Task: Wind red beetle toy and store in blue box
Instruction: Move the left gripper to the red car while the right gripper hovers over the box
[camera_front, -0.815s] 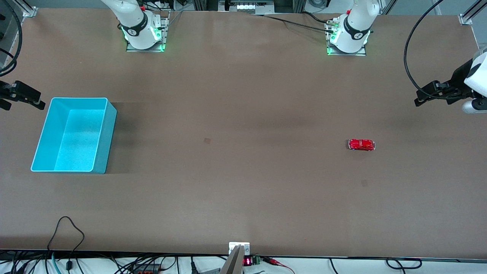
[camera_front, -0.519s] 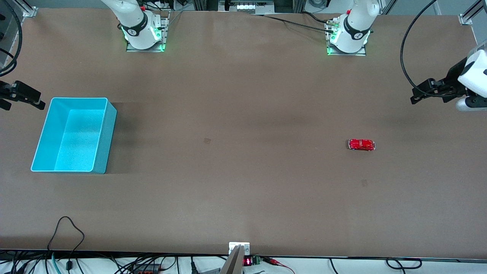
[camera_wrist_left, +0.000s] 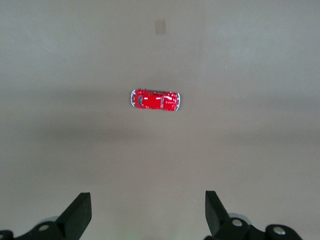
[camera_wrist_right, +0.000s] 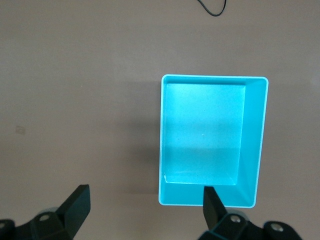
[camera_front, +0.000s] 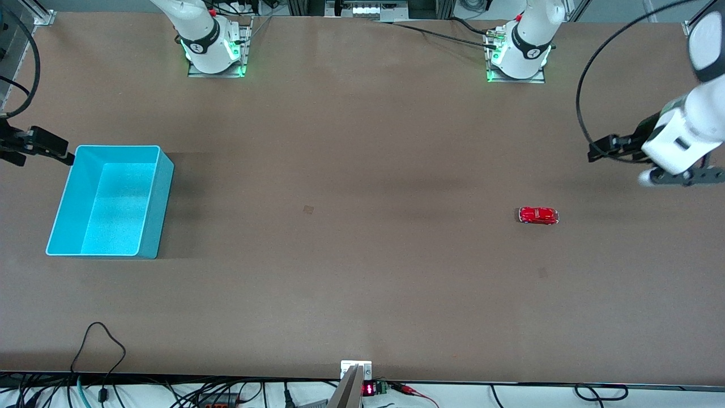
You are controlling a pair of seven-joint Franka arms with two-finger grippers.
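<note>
Both two-finger grippers hang in the air with their black fingers spread wide and nothing between them. On the left arm, the left gripper (camera_front: 596,152) is up over the brown table (camera_front: 362,294) at the left arm's end; the left wrist view shows its two dark fingertips (camera_wrist_left: 80,212) parted, with the bare tabletop between them. A tiny glossy red beetle-shaped toy car with dark windows and silvery bumpers (camera_front: 538,215) sits on its wheels on the table toward the left arm's end, well apart from that gripper and untouched; the left wrist view also shows this red toy car (camera_wrist_left: 155,100), lying crosswise to the fingers. On the right arm, the right gripper (camera_front: 56,152) is high above and apart from a rectangular light blue plastic box with tapered walls and a paler rim (camera_front: 148,198), which stands upright and empty at the right arm's end of the table. In the right wrist view the blue box (camera_wrist_right: 252,145) shows its open inside, with the parted black fingertips (camera_wrist_right: 77,202) at the picture's edge.
</note>
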